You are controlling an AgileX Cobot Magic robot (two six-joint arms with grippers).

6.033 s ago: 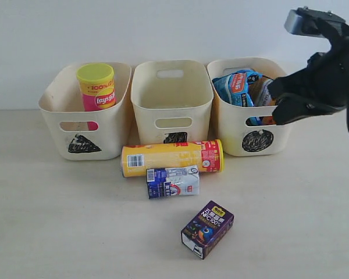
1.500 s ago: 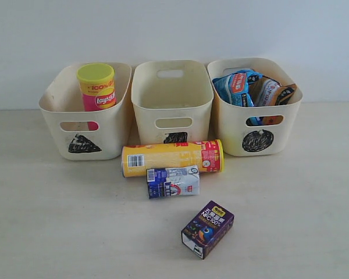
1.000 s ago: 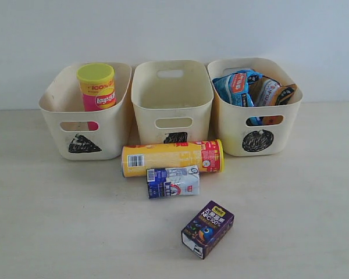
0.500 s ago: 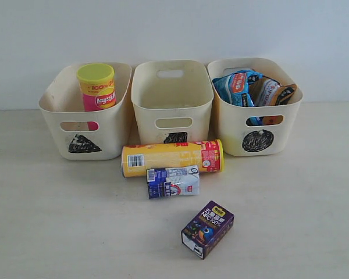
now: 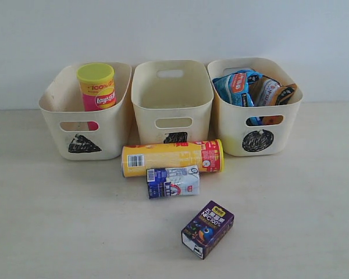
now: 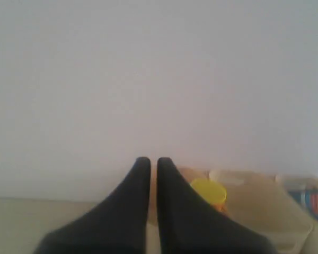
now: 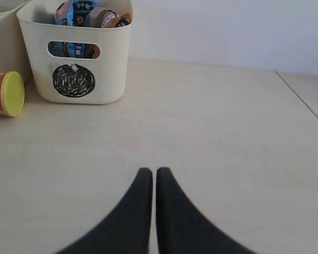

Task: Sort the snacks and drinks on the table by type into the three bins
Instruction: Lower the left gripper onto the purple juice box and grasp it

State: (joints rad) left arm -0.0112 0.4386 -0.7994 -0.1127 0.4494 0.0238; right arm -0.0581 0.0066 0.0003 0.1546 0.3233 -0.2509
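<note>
The pink chip tube [image 5: 97,87] with its yellow lid stands in the triangle bin [image 5: 58,125]. Nothing shows inside the square bin [image 5: 172,87]. The blue bag [image 5: 236,87] and orange bag [image 5: 271,93] fill the circle bin [image 5: 279,131]. On the table lie the yellow-orange tube [image 5: 171,157], the white and blue carton [image 5: 173,182] just in front of it, and the dark purple carton [image 5: 207,228] nearer still. Neither arm appears in the exterior view. My left gripper [image 6: 149,161] is shut and empty, facing the wall. My right gripper [image 7: 150,172] is shut and empty, low over bare table, right of the circle bin [image 7: 108,79].
A pale wall runs behind the bins. The wooden table [image 5: 302,221] spreads to both sides of the cartons. In the right wrist view a table edge or seam [image 7: 302,100] runs off to the far side.
Six seconds ago my right arm hung over the circle bin; it has since left the exterior view. Nothing on the table has moved over the last second and a half.
</note>
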